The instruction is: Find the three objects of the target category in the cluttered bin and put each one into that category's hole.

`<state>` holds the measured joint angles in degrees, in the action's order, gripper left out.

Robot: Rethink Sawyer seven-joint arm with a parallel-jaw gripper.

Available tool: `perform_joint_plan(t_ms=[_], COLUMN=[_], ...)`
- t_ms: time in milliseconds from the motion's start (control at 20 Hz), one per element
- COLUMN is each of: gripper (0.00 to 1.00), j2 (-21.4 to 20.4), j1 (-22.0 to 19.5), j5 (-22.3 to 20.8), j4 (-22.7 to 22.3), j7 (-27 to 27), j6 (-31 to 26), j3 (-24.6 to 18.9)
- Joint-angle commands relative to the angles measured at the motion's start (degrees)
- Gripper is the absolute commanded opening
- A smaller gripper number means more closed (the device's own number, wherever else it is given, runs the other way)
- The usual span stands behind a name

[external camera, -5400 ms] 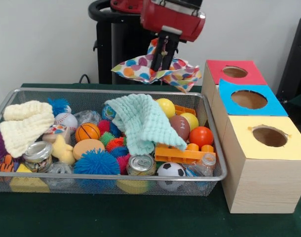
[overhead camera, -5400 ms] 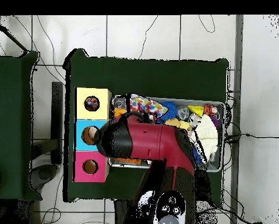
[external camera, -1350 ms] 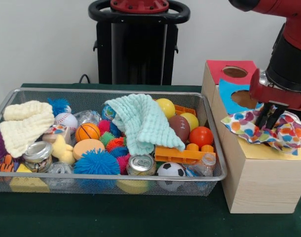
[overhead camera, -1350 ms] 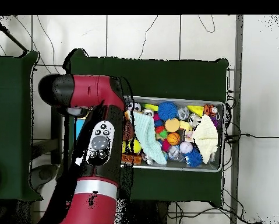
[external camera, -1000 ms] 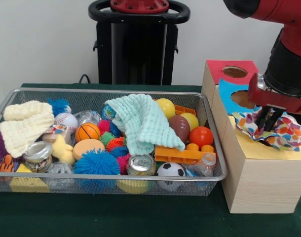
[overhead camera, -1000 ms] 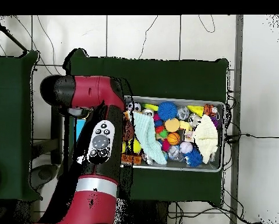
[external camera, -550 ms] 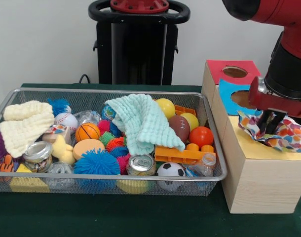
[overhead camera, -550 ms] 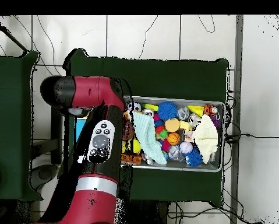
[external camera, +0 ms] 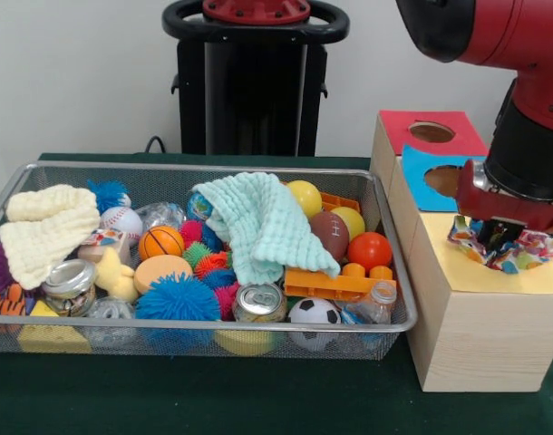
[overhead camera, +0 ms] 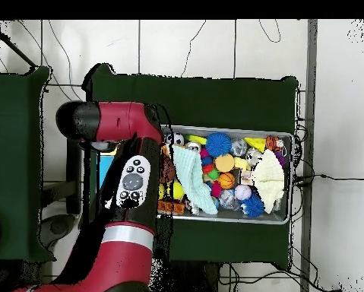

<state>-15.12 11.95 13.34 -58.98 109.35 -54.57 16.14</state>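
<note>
Polka-dotted fabric (external camera: pixel 517 249), white with multicolour spots, was bunched at the hole in the yellow-topped box (external camera: pixel 494 276), most of it sunk below the rim and only a ruffled fringe showing around the gripper (external camera: pixel 499 237). The hole itself was covered by cloth and tool. Whether the gripper was clamped on the fabric or had let go could not be told, since its tips were buried in the folds. The insertion of this piece was judged nearly complete, with withdrawal, and possibly release, outstanding. Within the wire mesh bin (external camera: pixel 213 337), just beside the boxes, no further patterned cloth was clearly identified; a mint waffle cloth (external camera: pixel 263 227) and a cream waffle cloth (external camera: pixel 45 231) lay over balls and cans and may have hidden others. In the overhead view the arm (overhead camera: pixel 128 182) covered the boxes, and the bin (overhead camera: pixel 287 182) lay alongside.
</note>
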Motion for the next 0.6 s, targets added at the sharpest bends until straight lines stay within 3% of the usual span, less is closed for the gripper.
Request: perform_joint_plan(t_ms=[50,600], gripper=[0.0,0.0], j2=[7.82,9.1], j1=[-1.54,-1.78], j5=[-0.73,-0.73], j4=[-4.47,-4.68], j7=[8.53,8.27], j6=[5.05,4.84], j3=[-5.85,-5.66])
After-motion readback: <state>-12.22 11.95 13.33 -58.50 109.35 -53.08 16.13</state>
